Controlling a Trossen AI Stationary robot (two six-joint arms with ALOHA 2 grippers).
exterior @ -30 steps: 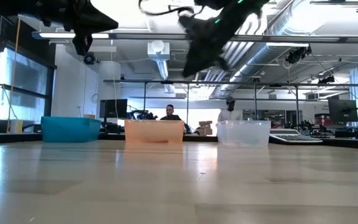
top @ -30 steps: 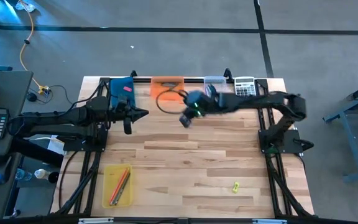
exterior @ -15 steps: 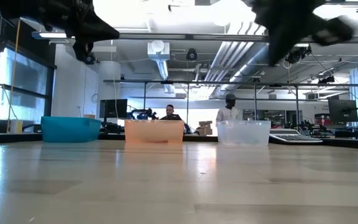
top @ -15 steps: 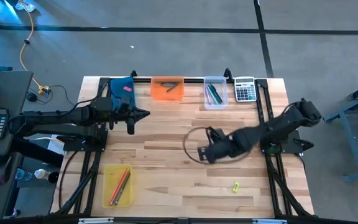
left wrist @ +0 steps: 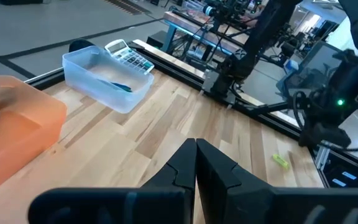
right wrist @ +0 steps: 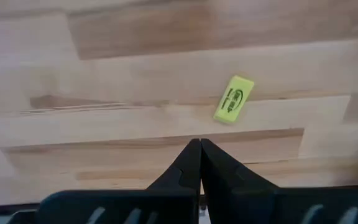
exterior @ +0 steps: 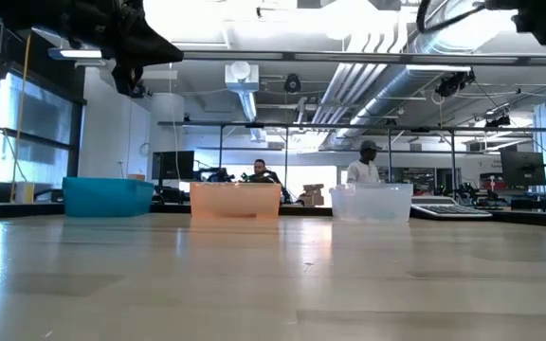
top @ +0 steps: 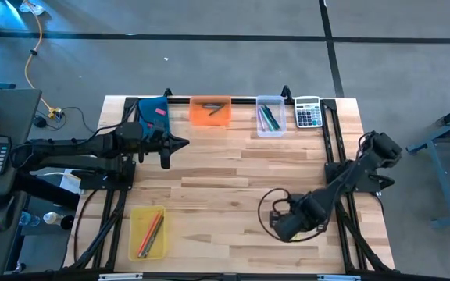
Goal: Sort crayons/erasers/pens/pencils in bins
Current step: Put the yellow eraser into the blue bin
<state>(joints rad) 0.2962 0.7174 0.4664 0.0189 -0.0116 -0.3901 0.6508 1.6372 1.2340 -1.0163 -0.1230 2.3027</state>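
Observation:
A small yellow-green eraser (right wrist: 233,98) lies flat on the bare wood near the table's near right, also visible as a block (left wrist: 281,161) in the left wrist view. My right gripper (right wrist: 199,144) hangs shut above the table beside it, pointing down, seen as a dark hand (top: 281,226) from above. My left gripper (top: 183,143) is shut and waits in the air by the blue bin (top: 153,109). The orange bin (top: 210,110) holds dark crayons, the clear bin (top: 269,115) pens, the yellow bin (top: 148,232) pencils.
A grey calculator (top: 308,112) lies at the far right corner beside the clear bin. Three bins line the far edge; the yellow one stands near left. Bare wood lies between them. People stand in the room beyond the table.
My right gripper has swept from above the bare wood in front of the orange and clear bins to the near right part of the table, over the yellow-green eraser. It has turned from nearly level to pointing down and stayed shut.

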